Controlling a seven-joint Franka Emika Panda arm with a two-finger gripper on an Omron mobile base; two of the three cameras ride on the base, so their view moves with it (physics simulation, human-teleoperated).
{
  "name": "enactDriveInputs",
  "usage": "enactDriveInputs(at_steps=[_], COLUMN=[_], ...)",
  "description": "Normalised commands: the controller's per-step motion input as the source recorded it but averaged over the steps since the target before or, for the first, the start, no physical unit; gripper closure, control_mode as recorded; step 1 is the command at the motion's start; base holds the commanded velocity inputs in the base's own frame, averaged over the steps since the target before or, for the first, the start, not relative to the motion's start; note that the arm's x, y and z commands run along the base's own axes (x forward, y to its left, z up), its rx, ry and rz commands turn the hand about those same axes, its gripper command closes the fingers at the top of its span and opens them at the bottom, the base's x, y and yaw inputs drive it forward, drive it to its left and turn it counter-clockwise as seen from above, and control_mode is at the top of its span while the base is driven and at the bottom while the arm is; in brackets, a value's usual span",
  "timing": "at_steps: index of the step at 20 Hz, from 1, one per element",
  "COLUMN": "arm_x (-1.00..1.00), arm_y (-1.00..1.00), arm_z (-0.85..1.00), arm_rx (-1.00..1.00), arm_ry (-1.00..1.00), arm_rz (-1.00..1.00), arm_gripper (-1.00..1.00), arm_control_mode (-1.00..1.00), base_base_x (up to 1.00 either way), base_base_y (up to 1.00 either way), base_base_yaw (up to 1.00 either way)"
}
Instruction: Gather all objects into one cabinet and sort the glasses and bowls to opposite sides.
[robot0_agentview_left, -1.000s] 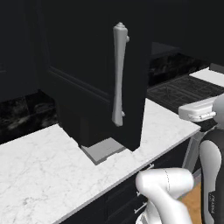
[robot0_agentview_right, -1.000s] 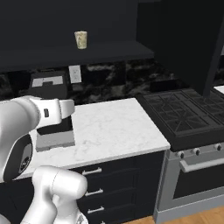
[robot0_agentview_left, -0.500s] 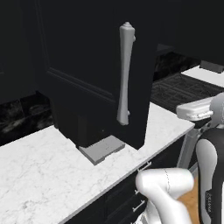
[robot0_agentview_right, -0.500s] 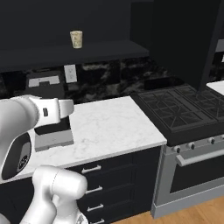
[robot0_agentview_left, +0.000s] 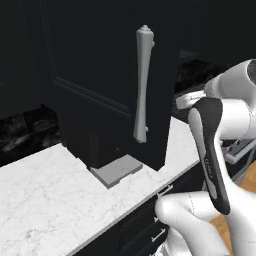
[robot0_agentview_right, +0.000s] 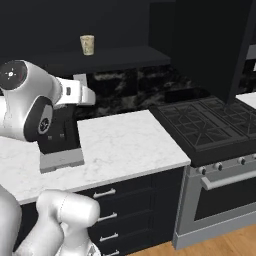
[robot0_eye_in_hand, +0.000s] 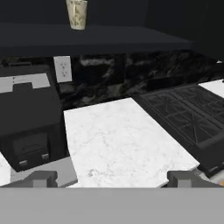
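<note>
The beige tumbler (robot0_agentview_right: 87, 44) stands on the dark shelf (robot0_agentview_right: 125, 56) (its top cut off in the hand view), while the pincer (robot0_eye_in_hand: 112, 178) hangs spread wide over the table (robot0_eye_in_hand: 122, 140), holding nothing.

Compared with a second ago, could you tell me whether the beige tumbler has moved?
No. The beige tumbler stands at the same spot on the dark shelf, above the wall outlet; the whole view shifted instead.

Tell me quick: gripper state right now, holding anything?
Gripper: open, jaws spread wide, holding nothing, above the white counter.
</note>
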Motion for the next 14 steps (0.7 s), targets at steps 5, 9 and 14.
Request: enactDriveInputs(at_steps=[5,9,14], arm_x=[0.97,0.91,1.0], arm_y=[0.0,0.03,0.26], arm_z=[0.23,-0.09,-0.04], arm_rx=[0.0,-0.01,-0.04], arm_ry=[0.17,0.0,0.01], arm_rz=[0.23,0.31,0.17], arm_gripper=[-1.0,-1.0,-1.0], arm_control_mode=[-1.0,-1.0,-1.0], base_base_x=[0.0,0.0,0.0], base_base_y=[0.0,0.0,0.0], base_base_yaw=[0.0,0.0,0.0])
